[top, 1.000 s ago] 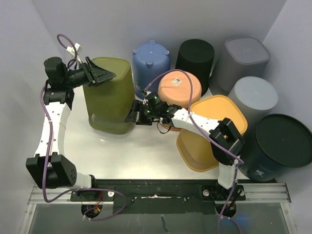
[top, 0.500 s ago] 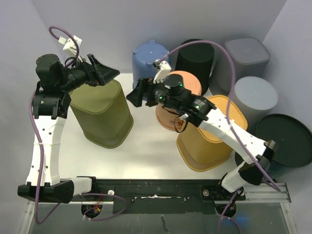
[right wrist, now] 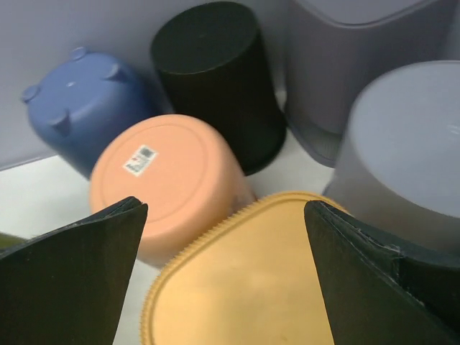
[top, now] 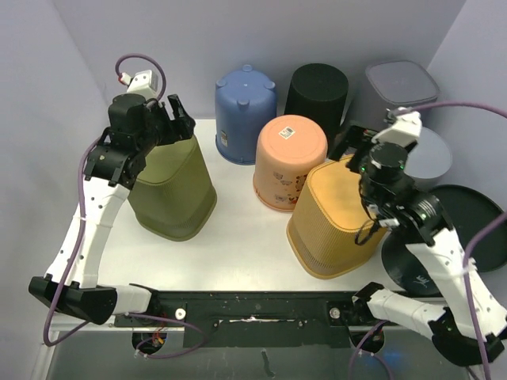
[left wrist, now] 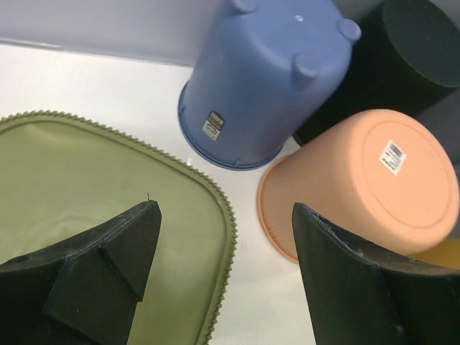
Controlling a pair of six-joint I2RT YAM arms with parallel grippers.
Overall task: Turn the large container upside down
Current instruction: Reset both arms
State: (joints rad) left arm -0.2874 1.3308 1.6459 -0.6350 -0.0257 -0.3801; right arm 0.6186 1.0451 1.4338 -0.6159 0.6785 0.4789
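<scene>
Top external view: olive-green container (top: 170,190) stands bottom-up at nine o'clock on the table (top: 238,237). The left gripper (left wrist: 224,212) is spread wide above it. The right gripper (right wrist: 224,208) gapes over the yellow container (top: 337,222) at three o'clock.

The olive container (top: 170,190), left of the peach bucket (top: 289,158), is matt plastic with a toothed edge. The peach bucket is smooth plastic with a paper sticker (top: 287,131). Right of it, the mustard container (top: 333,222) has finely ribbed plastic walls. The bench (top: 238,237) looks smooth, faintly glossy.
</scene>
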